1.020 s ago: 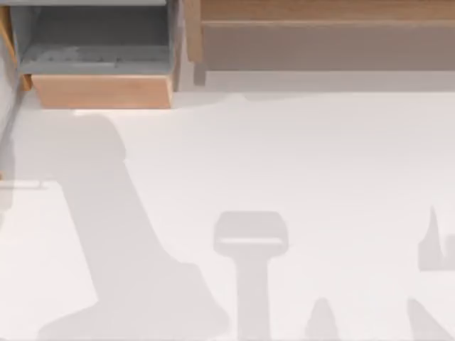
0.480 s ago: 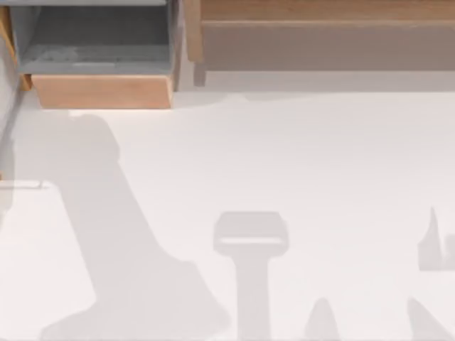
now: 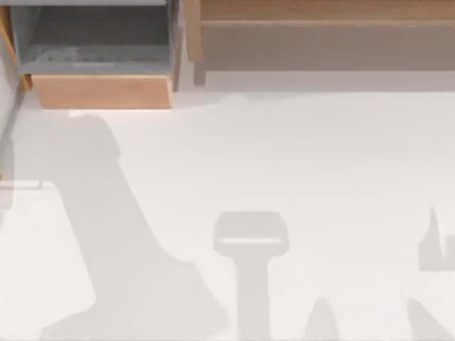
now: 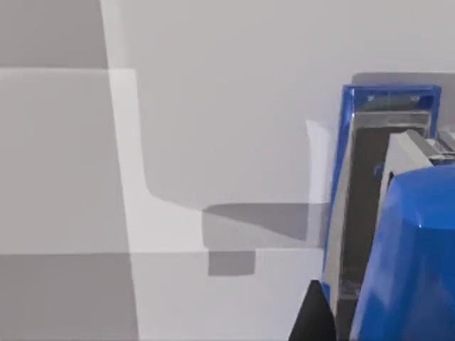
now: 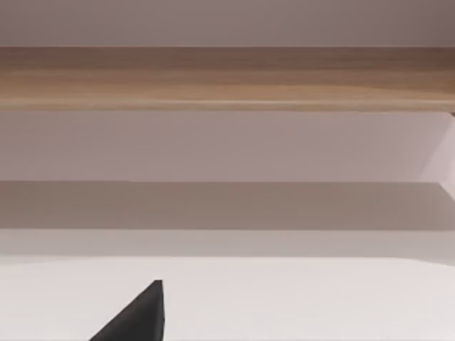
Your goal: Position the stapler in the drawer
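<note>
The stapler sits close against the left wrist camera, its blue body and metal channel large in that view above pale ground, so the carrying step appears to be in hand; the left claw's dark fingertip shows just beside it, but whether the claw pinches the stapler cannot be told. The drawer stands pulled open at the top view's far left, grey inside, tan front panel toward the tabletop. The next move likely calls for bringing the stapler over that grey floor and lowering it clear of the front panel. The tabletop is plain white, crossed by arm shadows. A long wooden shelf unit runs along the back. The right claw's state cannot be told either.
</note>
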### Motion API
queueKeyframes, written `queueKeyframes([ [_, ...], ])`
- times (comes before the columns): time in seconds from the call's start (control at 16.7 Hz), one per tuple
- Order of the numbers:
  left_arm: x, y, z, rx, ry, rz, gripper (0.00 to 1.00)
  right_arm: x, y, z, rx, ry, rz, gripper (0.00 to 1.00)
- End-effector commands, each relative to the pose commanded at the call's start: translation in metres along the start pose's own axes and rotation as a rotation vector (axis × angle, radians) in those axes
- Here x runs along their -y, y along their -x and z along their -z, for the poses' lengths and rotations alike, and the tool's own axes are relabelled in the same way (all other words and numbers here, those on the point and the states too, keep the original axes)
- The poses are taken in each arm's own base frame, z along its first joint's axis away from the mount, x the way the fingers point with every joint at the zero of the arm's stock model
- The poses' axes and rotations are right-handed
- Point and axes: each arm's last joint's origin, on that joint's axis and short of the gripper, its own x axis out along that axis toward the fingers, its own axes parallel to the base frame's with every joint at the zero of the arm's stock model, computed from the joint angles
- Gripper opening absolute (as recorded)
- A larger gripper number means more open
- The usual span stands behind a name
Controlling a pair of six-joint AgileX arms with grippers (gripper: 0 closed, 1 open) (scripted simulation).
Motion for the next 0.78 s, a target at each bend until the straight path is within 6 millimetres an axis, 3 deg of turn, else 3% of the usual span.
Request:
queueKeyframes([
  [0.36,0.0000,0.0000,0.0000,0.000,0.000,0.000,0.98,0.0000,0.0000,0.0000,0.000,0.000,0.000,1.00],
  [0.78,0.0000,0.0000,0.0000,0.000,0.000,0.000,1.00,0.0000,0.0000,0.0000,0.000,0.000,0.000,1.00],
])
